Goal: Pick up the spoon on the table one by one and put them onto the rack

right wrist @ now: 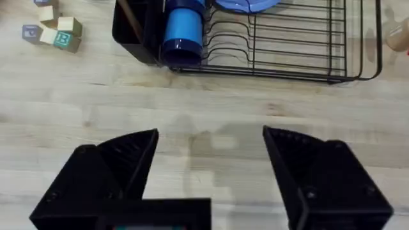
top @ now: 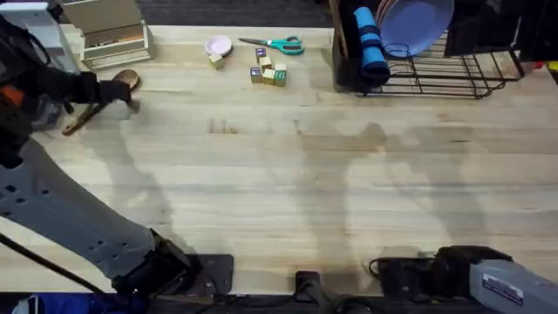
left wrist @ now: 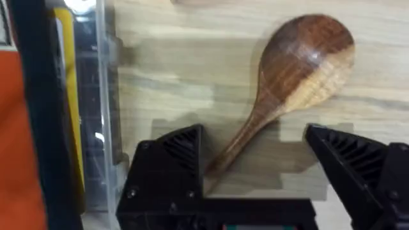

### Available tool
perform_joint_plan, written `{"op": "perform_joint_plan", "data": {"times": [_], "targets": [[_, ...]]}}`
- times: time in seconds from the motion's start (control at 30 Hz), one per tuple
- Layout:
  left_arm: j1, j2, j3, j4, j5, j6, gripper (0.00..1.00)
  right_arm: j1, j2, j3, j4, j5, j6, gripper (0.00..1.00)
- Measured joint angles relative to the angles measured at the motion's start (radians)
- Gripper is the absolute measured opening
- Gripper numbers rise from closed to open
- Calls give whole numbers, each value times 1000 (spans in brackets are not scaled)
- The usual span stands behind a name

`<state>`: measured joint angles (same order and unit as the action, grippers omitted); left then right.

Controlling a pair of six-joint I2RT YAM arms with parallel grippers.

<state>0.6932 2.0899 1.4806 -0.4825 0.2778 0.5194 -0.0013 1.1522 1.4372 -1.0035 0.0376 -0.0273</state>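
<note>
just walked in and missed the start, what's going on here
The left arm has reached to the far left of the table, and its hand is open around the slim handle of a brown wooden spoon that lies flat on the wood, not yet lifted. The right hand is open and holds nothing, facing the black wire rack, which holds a blue cup and a plate.

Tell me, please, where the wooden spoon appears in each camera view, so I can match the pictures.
Overhead: the spoon lies at the far left of the table, under the left gripper.
Left wrist: the spoon lies on the wood, its handle running down between the open fingers.
Right wrist: not in it; this view faces the rack.
Shared landmark: the pale plank tabletop.
</note>
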Motion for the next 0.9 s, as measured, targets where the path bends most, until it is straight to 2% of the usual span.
{"op": "perform_joint_plan", "data": {"times": [0.07, 0.2, 0.33, 0.57, 0.7, 0.8, 0.9], "targets": [[5, 2, 3, -15, 11, 0, 942, 0, 0, 0, 0, 0, 0, 993], [16, 5, 6, -27, 27, 2, 785, 0, 0, 0, 0, 0, 0, 993], [31, 5, 6, -30, 44, 5, 746, 0, 0, 0, 0, 0, 0, 993], [45, 5, 6, -33, 44, 9, 588, 0, 0, 0, 0, 0, 0, 993], [48, 5, 6, -32, 44, 8, 417, 0, 0, 0, 0, 0, 0, 993], [50, 5, 7, -33, 45, 8, 230, 0, 0, 0, 0, 0, 0, 993], [50, 5, 7, -34, 47, 8, 175, 0, 0, 0, 0, 0, 0, 993]]}}
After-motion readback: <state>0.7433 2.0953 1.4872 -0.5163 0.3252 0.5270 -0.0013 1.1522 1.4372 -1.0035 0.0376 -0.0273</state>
